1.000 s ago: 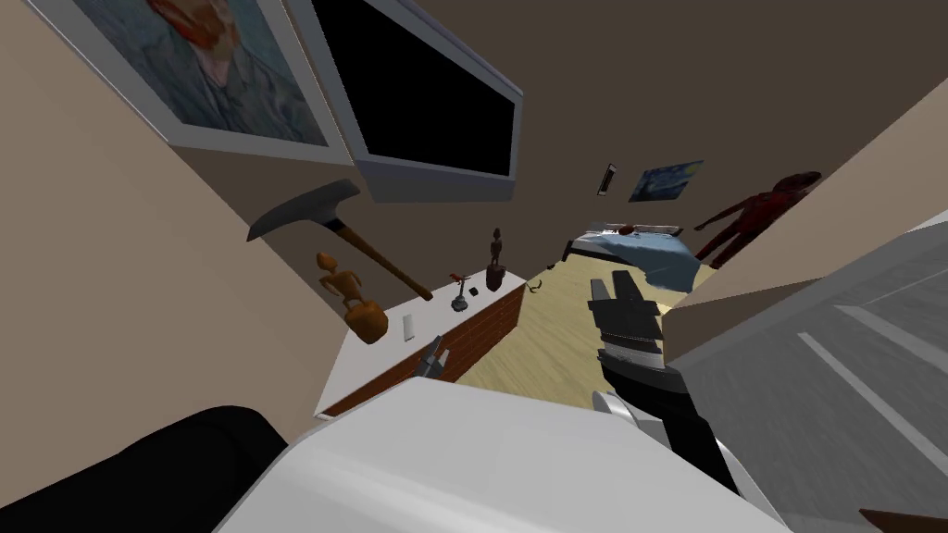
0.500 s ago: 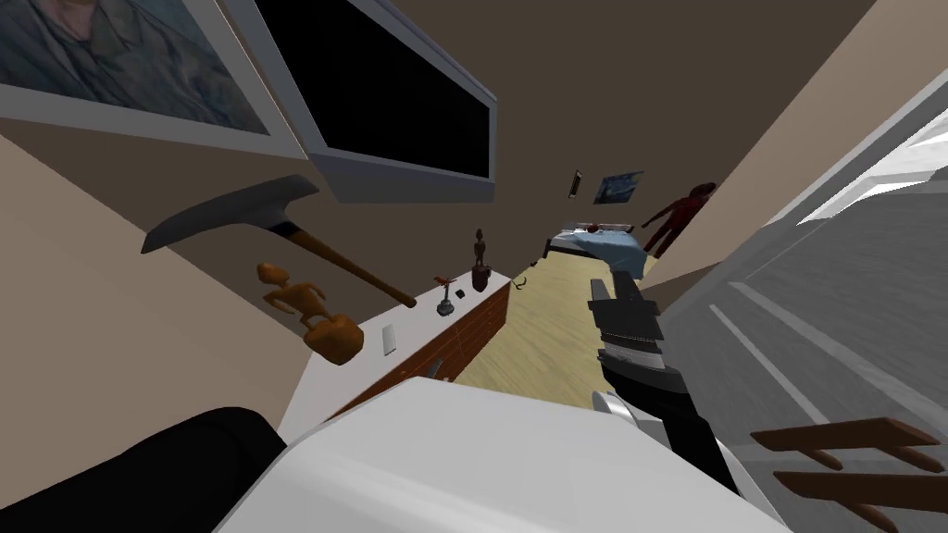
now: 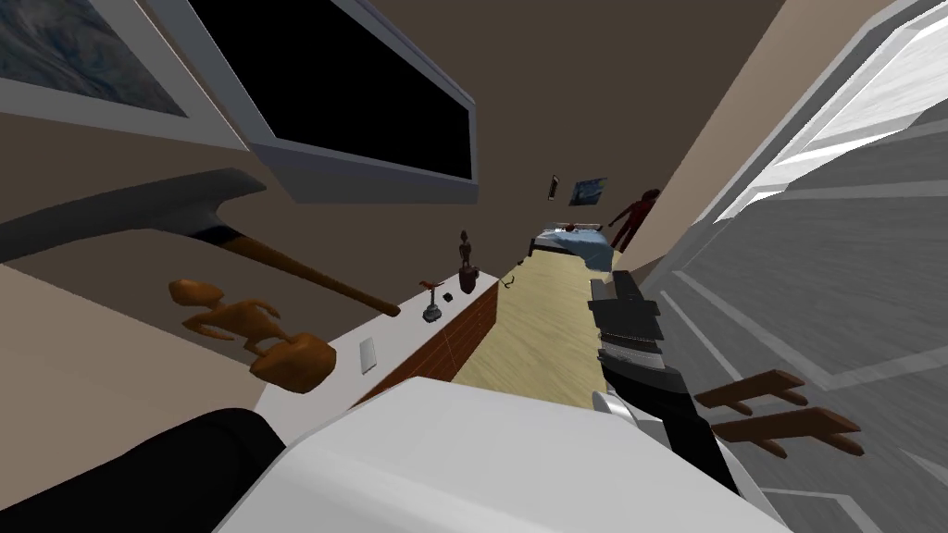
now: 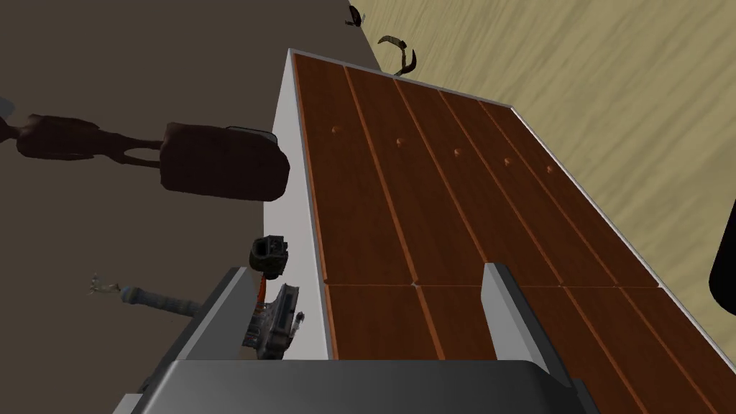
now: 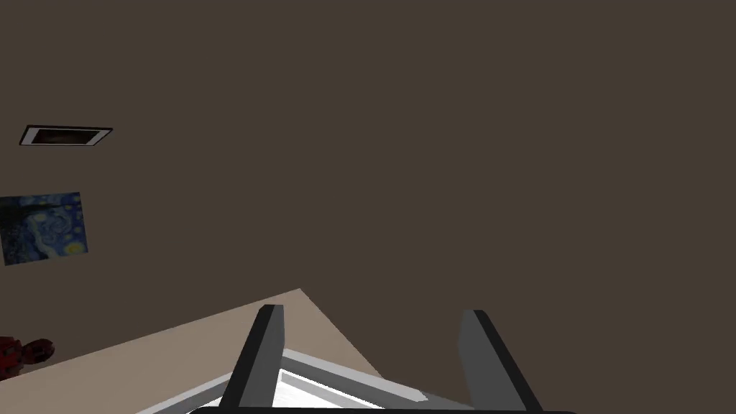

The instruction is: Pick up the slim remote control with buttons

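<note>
Left end effector (image 4: pixel 363 316) apart, at cabinet (image 4: pixel 431 201) front | remote (image 3: pixel 367 355) on cabinet top, outside its grasp

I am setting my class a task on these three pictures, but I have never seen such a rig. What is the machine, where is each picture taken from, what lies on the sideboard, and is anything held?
It is a two-armed robot in a simulated house. The wide picture comes from a camera on its head, looking steeply down. The other two come from cameras on its hands, each looking along that hand's gripper.

The left gripper is open and faces the brown drawer fronts of a white-topped sideboard. The right gripper is open too, pointing at a wall. Nothing is held.

On the sideboard stand an orange-brown figurine, a small ornament and a dark statuette. A big hammer rests its handle end there. The slim white remote, the thing to pick up, lies flat beside the figurine.
</note>
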